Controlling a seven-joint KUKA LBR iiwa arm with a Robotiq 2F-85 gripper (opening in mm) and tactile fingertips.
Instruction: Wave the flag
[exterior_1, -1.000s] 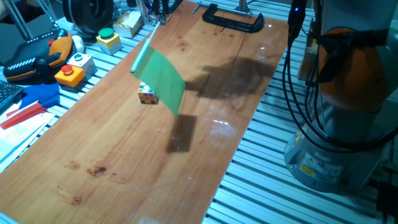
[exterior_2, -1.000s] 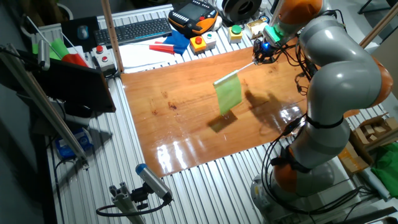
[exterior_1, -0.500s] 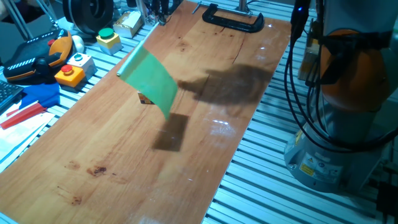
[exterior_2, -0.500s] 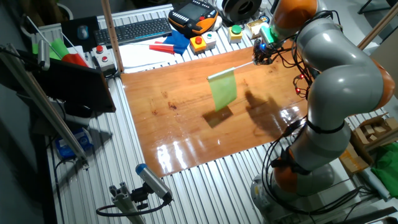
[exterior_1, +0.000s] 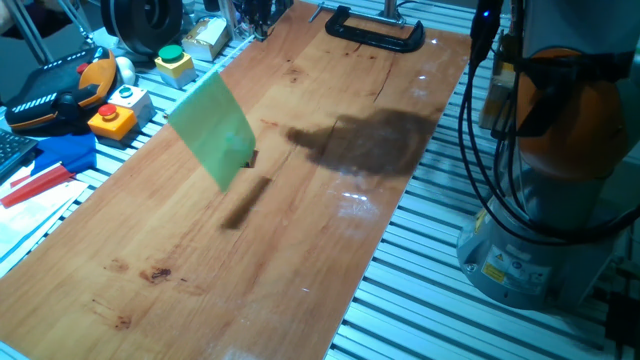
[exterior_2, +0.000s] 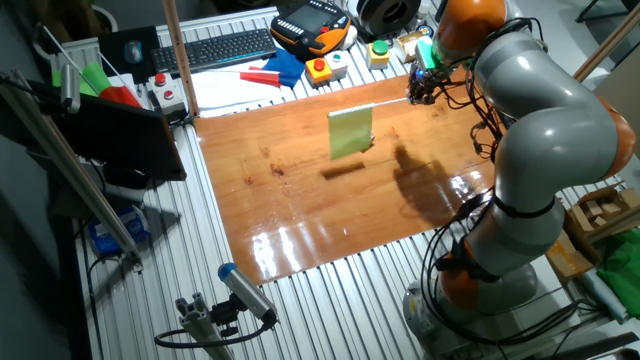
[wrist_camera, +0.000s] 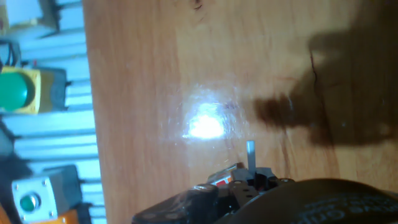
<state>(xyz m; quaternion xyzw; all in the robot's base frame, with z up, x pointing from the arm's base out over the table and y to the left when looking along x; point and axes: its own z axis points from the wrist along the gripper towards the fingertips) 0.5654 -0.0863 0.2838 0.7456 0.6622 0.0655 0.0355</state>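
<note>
Here my grey-and-orange arm (exterior_2: 540, 110) arches over the far corner of the wooden tabletop (exterior_2: 300, 215), my gripper (exterior_2: 422, 84) clenched on the thin stick of the bright green rectangular flag (exterior_1: 211, 128), whose sheet hangs above the board.

Wood board (exterior_1: 300, 200) laid on slotted alu. table (exterior_2: 330, 300). Black clamp (exterior_1: 375, 30) seen at board's far end. Button boxes (exterior_1: 120, 108), keyboard (exterior_2: 215, 45) and pendant (exterior_2: 310, 22) noted along one side. Glare spot on board in hand view; overhead light reflected.
</note>
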